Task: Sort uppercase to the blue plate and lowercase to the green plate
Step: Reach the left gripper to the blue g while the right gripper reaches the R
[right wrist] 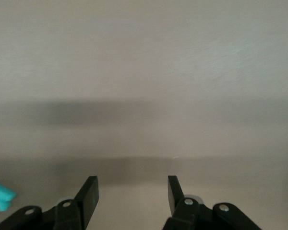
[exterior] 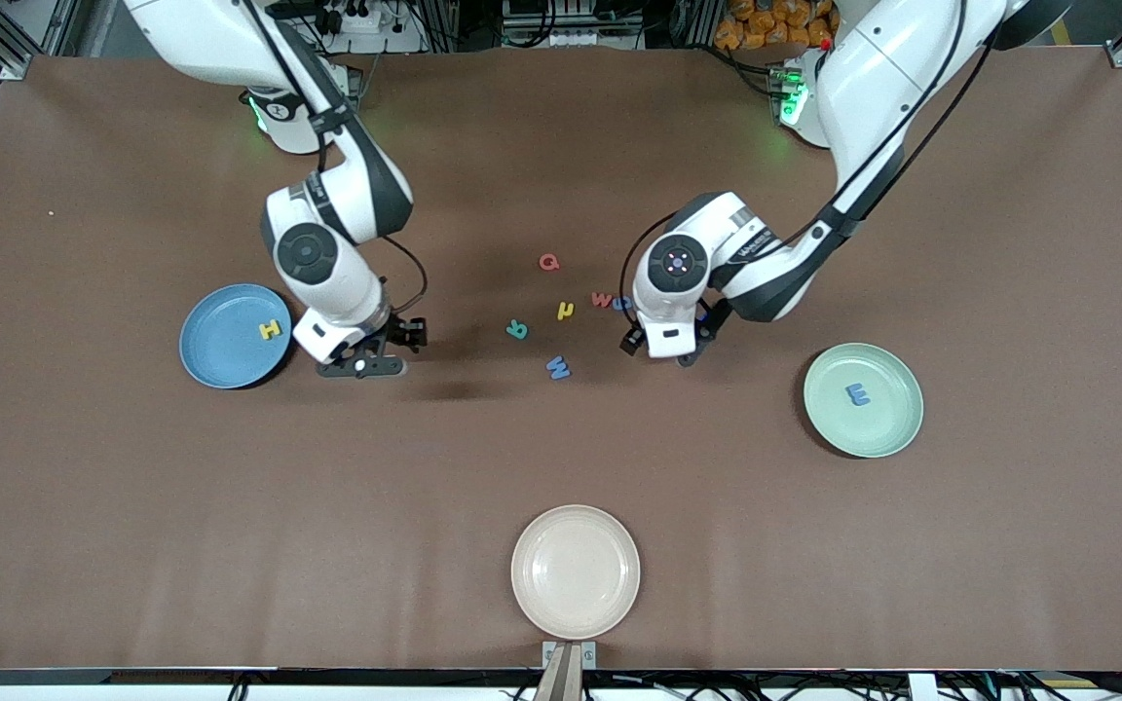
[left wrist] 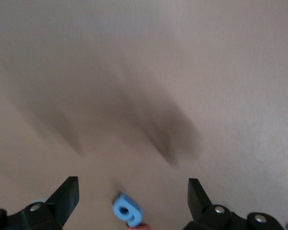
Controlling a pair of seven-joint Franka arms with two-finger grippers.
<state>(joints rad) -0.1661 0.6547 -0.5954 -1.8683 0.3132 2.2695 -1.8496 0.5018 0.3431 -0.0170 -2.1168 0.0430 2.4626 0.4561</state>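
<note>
A yellow H point(exterior: 271, 330) lay flat in the sky-blue plate point(exterior: 215, 355), a blue E-like letter point(exterior: 857, 394) in the mint-green plate point(exterior: 897, 428). Between the plates, on the bare table, lay a red Q point(exterior: 548, 262), yellow h point(exterior: 565, 311), red w point(exterior: 602, 300), small blue g point(left wrist: 126, 210), teal R point(exterior: 517, 330) and blue W point(exterior: 558, 368).

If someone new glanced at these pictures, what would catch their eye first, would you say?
Probably the cluster of foam letters at mid-table, between the two arms. Next, the blue plate holding a yellow H and the green plate holding a blue E-like letter, toward opposite ends.
</note>
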